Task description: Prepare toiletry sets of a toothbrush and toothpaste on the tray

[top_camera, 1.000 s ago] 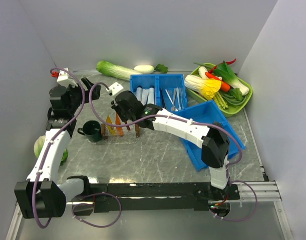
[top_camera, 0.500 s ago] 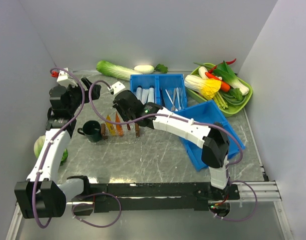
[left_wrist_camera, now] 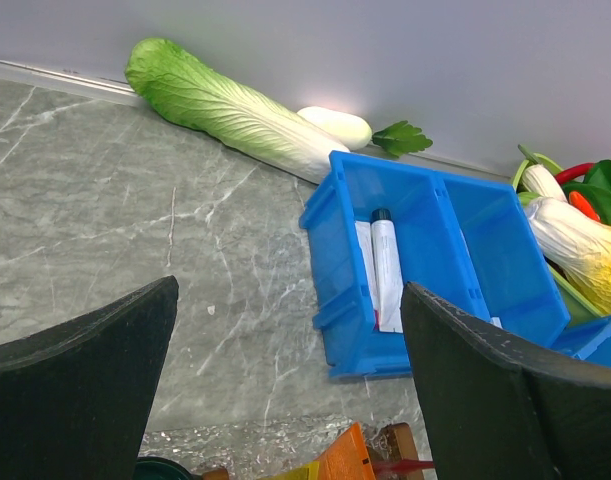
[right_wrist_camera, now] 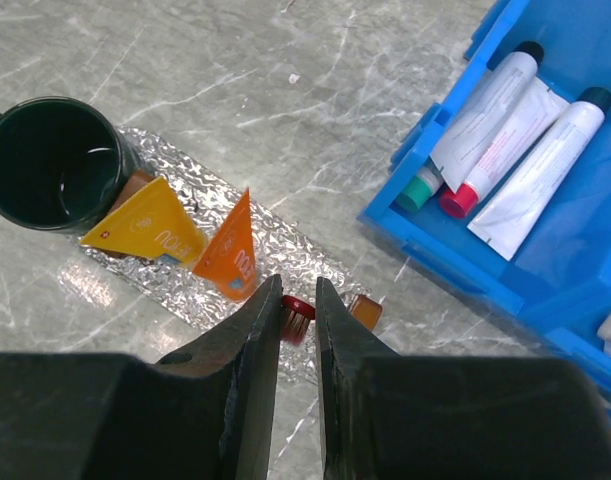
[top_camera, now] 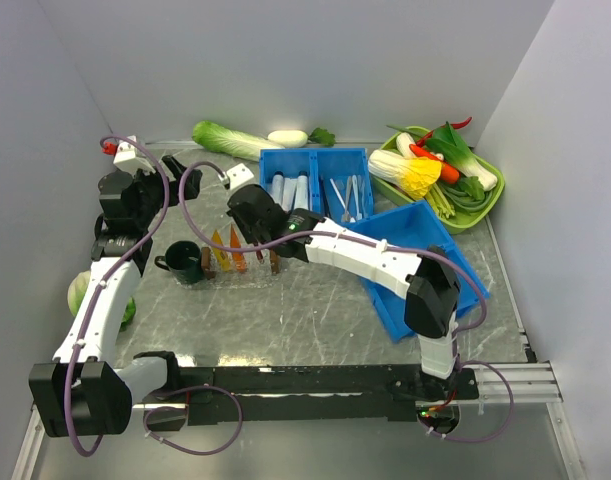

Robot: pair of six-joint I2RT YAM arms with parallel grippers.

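Note:
My right gripper (right_wrist_camera: 297, 290) is shut on the dark red toothbrush (right_wrist_camera: 297, 318), seen end-on between its fingers just above the clear crinkled tray (right_wrist_camera: 315, 262). The yellow toothpaste tube (right_wrist_camera: 150, 232) and the orange tube (right_wrist_camera: 233, 252) stand on the tray to its left. In the top view the right gripper (top_camera: 257, 236) hangs over the tray (top_camera: 247, 276) with the toothbrush (top_camera: 257, 253) below it. My left gripper (left_wrist_camera: 290, 290) is open and empty, held high behind the tray; in the top view it (top_camera: 177, 168) is at the far left.
A dark green mug (top_camera: 183, 262) stands at the tray's left end. Small brown blocks (right_wrist_camera: 367, 312) sit on the tray. A double blue bin (top_camera: 315, 180) with larger tubes is behind, a big blue bin (top_camera: 425, 262) to the right, a green vegetable dish (top_camera: 485, 205) at back right, and a cabbage (top_camera: 230, 140) at the back.
My right gripper has shifted slightly back and to the right over the tray, still holding the toothbrush. The left arm has not moved.

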